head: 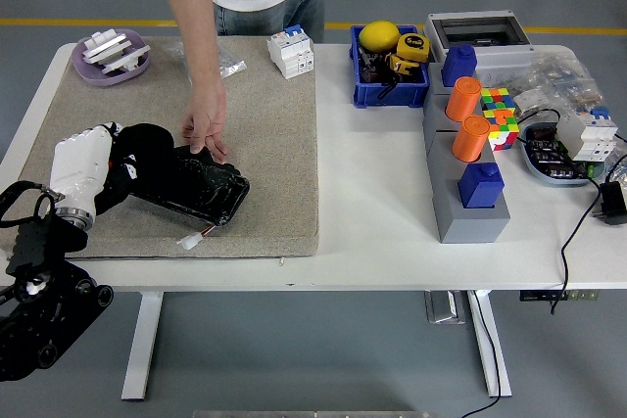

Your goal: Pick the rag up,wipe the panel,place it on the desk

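The left hand (pixel 86 165), white-shelled and coming in from the lower left corner, is clamped on the black rag (pixel 144 149), pressing it on the left end of the dark panel (pixel 201 191). The panel lies tilted on the tan mat (pixel 269 134), in the mat's near-middle part, close to its front edge; a small white connector (pixel 190 240) sticks out just beside the panel's near edge. A person's hand (pixel 206 122) reaches down from the far side and its fingertips rest on the panel's far edge, just beside the rag. The mat just right of the panel is bare up to its right edge. The white table (pixel 372 212) is open between the mat and the grey block (pixel 468 205) with orange cylinders (pixel 467 116). At the far edge sit a purple dish (pixel 110 56), a white breaker (pixel 291 51) and a blue bin (pixel 388 66).
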Robot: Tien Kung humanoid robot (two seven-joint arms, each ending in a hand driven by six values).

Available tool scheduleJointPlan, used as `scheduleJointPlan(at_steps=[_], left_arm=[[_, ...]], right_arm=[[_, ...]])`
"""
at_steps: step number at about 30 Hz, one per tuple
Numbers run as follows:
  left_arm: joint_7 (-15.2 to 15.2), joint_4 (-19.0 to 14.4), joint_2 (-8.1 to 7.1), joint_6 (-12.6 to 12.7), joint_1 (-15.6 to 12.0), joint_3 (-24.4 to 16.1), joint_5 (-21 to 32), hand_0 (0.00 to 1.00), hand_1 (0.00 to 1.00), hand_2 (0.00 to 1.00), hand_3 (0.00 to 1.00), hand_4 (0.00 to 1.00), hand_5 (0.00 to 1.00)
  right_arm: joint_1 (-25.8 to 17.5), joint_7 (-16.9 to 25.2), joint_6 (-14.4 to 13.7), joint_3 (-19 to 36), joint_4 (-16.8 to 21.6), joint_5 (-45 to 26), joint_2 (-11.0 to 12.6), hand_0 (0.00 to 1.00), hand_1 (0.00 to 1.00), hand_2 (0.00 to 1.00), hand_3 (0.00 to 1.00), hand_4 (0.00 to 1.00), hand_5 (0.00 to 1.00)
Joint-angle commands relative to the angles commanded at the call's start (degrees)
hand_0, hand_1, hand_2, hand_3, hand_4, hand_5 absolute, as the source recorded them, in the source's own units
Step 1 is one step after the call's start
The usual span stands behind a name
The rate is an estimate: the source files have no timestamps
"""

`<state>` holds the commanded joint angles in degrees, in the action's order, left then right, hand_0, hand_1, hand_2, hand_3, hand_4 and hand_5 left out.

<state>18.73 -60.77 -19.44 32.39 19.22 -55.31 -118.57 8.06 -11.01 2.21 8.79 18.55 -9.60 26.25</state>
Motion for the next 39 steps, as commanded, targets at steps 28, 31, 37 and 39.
scheduleJointPlan(at_steps=[28,31,37,39], left_arm=[[-0.4,2.1,0.42,0.1,1.1,-0.3,1.1,0.208,0.193,0.556,0.518,0.125,0.002],[0.0,0.2,0.76,0.0,0.5,1.2,1.2,0.208,0.193,0.556,0.518,0.125,0.002],[0.9,-5.4,0.84,-0.5,-1.3,6.1,2.0,0.208,0.193,0.557,0.518,0.126,0.002],[1.1,-7.1,0.92,-0.5,-1.7,7.8,2.3,0.207,0.193,0.557,0.518,0.126,0.002]], right_arm=[[0.3,0.1,0.0,0.2,0.1,0.3,-0.3,0.78,0.53,0.688,0.639,0.998,0.541],[0.2,0.1,0.0,0.3,0.1,0.4,-0.3,0.78,0.53,0.688,0.639,0.998,0.541],[0.1,0.1,0.0,0.3,0.1,0.3,-0.1,0.78,0.53,0.688,0.64,0.998,0.541],[0.1,0.2,0.0,0.3,0.1,0.4,-0.1,0.78,0.53,0.688,0.64,0.998,0.539]])
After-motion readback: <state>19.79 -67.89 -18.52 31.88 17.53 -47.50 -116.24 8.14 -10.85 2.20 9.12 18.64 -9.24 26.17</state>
